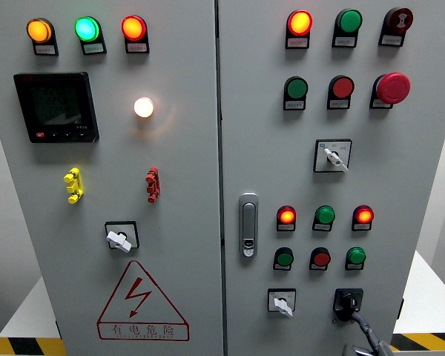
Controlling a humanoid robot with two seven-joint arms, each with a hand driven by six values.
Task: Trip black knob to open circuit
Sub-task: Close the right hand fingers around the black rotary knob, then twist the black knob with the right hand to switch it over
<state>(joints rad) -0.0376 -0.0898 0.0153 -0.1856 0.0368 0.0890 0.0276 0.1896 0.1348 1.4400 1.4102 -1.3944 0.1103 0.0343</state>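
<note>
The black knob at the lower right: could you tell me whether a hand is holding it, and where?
Yes, it seems: the right hand reaches the black knob from below, fingers at its lower end; the grip itself is unclear.

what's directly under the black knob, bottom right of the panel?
Below the black knob a dark finger of the right hand rises from the bottom edge and meets it. The grey door surface behind that finger is hidden; the rest of the hand is out of frame.

A lit white lamp (144, 107) glows right of the dark meter (56, 107), above a red warning triangle (142, 303).
</note>
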